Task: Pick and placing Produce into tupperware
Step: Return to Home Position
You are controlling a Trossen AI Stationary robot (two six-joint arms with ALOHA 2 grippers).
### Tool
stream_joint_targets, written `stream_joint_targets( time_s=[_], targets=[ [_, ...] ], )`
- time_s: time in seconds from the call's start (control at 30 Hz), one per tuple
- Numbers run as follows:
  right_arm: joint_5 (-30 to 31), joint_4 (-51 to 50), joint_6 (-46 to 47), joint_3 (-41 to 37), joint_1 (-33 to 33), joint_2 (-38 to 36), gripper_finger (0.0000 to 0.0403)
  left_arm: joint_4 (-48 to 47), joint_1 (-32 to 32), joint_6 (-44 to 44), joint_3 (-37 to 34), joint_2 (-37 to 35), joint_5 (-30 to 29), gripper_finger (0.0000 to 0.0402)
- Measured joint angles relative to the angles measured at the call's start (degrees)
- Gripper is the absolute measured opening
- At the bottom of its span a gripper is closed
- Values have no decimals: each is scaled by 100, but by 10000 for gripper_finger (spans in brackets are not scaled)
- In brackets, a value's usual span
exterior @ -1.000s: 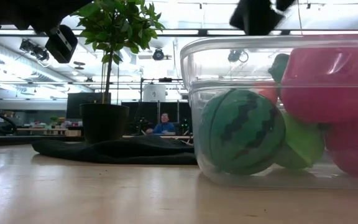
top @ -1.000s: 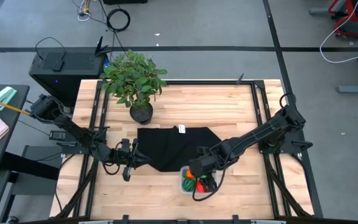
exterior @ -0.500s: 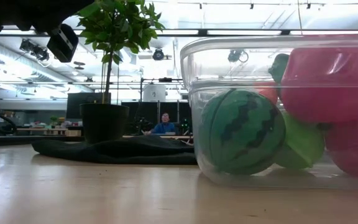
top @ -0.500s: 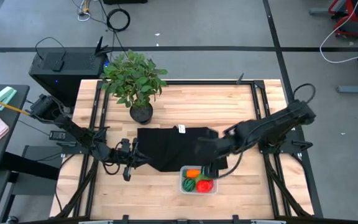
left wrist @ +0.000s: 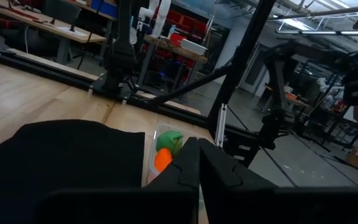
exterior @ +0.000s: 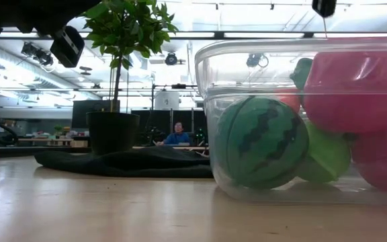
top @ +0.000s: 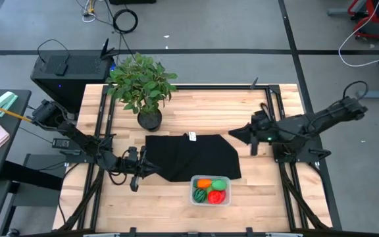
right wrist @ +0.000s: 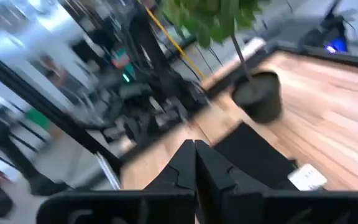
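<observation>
The clear tupperware (top: 210, 191) stands on the wood near the table's front edge, just in front of the black mat (top: 189, 157). It holds the produce: an orange piece (top: 204, 184), a light green one (top: 219, 185), a striped dark green ball (exterior: 261, 142) and a red piece (top: 216, 195). My left gripper (top: 152, 168) hovers shut over the mat's left edge, pointing level toward the tub (left wrist: 165, 148). My right gripper (top: 231, 135) is shut and raised above the mat's far right corner, well clear of the tub.
A leafy potted plant (top: 145, 89) stands at the far left of the table, its pot (right wrist: 258, 96) just beyond the mat. Black frame rails (top: 276, 125) run along both table sides. Bare wood lies right of the tub and at the far right.
My right gripper has risen from above the tupperware and drawn back toward the table's right and far side, tipping from pointing down to nearly level and rolling. The produce stays in the tub. My left gripper has kept still.
</observation>
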Motion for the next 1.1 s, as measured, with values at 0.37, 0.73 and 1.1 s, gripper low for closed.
stream_joint_targets(
  time_s=[0.37, 0.73, 1.1],
  targets=[
    [-290, 2632, -542, -2478, -455, -1734, 1, 4, 272, -198, -1, 0, -190, 7],
    [-1113, 3406, -256, -3757, -1213, -2385, 0, 40, 844, -462, 0, -1, -188, 17],
    [-2994, 3935, -108, -4072, -2279, -2459, 0, 136, 1279, -608, -1, 0, -179, 22]
  ],
)
